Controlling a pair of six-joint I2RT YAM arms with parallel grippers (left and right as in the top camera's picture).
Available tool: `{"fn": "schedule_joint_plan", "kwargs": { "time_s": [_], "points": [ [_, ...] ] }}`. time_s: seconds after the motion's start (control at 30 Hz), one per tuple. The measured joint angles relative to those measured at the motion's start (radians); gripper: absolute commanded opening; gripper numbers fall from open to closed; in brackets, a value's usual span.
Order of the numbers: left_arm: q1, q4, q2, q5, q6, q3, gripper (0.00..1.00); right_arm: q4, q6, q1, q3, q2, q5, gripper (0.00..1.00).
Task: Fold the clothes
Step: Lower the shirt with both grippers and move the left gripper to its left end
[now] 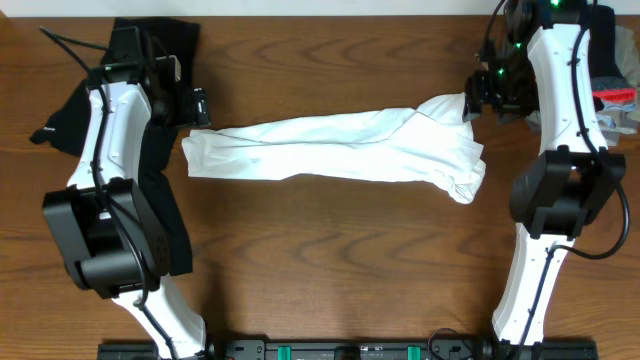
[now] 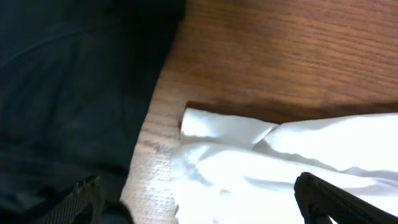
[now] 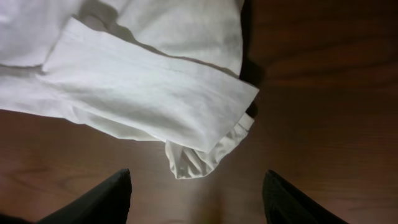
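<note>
White T-shirt point(image 1: 340, 148) lies as a long band across the middle of the worktop point(image 1: 330, 270), one end by each arm, which suits gripping both ends. Left jaws and right jaws spread, pinching nothing. Black garment point(image 1: 172, 215) set aside, left.

The white T-shirt point(image 1: 340, 148) was thin, matt cloth, creased all over. The black garment point(image 1: 178, 230) at nine o'clock was matt, soft-looking cloth. The table point(image 1: 330, 260) was brown wood, visibly grained, with a faint sheen.
</note>
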Motion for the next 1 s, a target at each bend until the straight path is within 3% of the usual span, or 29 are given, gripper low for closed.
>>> {"fn": "schedule_joint_plan", "kwargs": {
  "time_s": [0.27, 0.73, 1.0],
  "points": [
    [0.036, 0.001, 0.058, 0.032, 0.02, 0.0, 0.98, 0.015, 0.0, 0.0, 0.0, 0.0, -0.001, 0.66],
    [0.056, -0.078, 0.171, 0.195, 0.27, -0.002, 1.0, 0.035, -0.001, 0.0, 0.0, 0.0, -0.01, 0.65],
    [0.056, -0.11, 0.211, 0.222, 0.317, -0.002, 0.82, 0.035, -0.001, 0.0, 0.0, 0.0, -0.027, 0.66]
  ]
}}
